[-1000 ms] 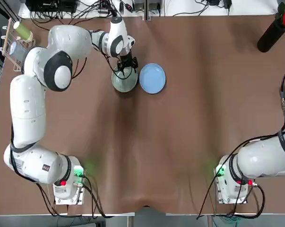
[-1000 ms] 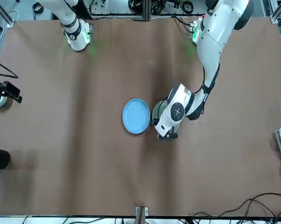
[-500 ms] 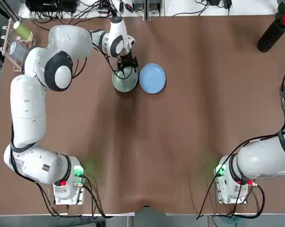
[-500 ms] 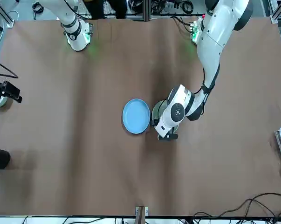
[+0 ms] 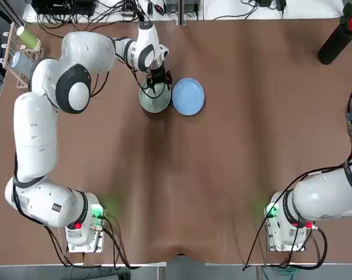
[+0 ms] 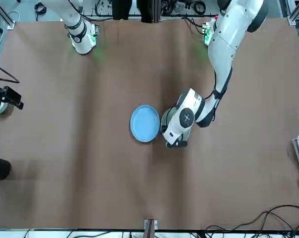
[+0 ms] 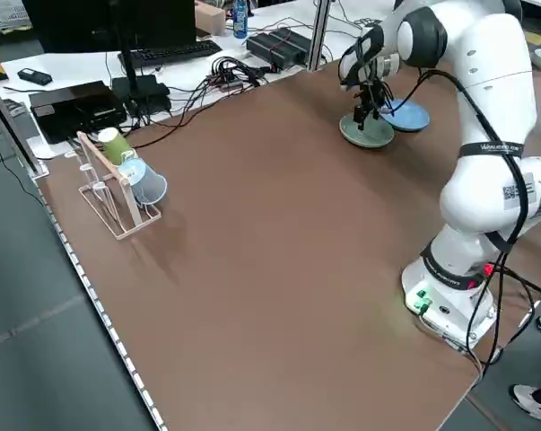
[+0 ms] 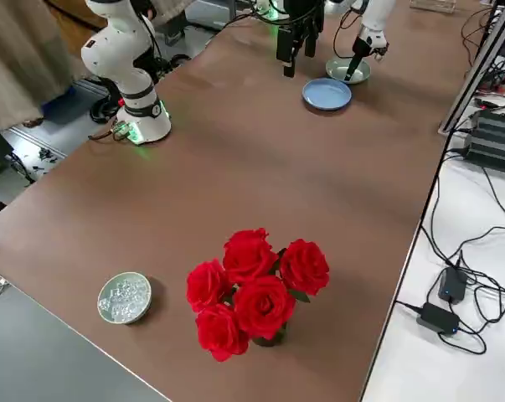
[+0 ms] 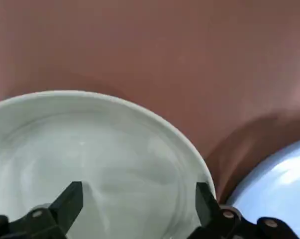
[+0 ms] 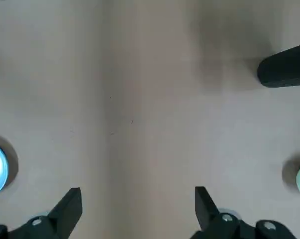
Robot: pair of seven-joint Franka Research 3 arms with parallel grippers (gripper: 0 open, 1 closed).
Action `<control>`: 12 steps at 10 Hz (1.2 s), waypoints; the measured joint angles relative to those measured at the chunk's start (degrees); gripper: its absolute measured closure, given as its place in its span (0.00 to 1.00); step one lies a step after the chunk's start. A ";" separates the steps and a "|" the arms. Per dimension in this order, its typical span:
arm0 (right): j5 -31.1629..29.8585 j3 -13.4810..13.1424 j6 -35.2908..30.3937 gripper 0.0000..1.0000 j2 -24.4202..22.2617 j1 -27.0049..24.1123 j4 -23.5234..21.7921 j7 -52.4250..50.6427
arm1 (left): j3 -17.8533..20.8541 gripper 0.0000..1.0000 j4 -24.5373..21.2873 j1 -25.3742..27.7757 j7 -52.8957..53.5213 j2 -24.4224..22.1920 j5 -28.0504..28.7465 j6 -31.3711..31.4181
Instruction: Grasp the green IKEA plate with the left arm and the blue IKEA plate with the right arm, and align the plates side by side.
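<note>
Brown table [image 5: 222, 175], roses [image 8: 252, 289] far from blue plate [image 5: 188, 97]

We see only part of the small round pale green plastic plate [image 5: 154, 100] from above, because the left arm's black gripper [image 5: 159, 80] covers its far edge. The left wrist picture cuts off the round light blue plastic plate [image 9: 279, 184] at the edge. From above, the big white right arm [image 5: 330, 195] runs off the right side.
</note>
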 joint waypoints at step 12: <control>0.03 0.00 0.00 0.00 0.00 0.00 0.00 0.01 | 0.01 0.00 1.39 -0.57 -0.76 0.62 0.00 0.14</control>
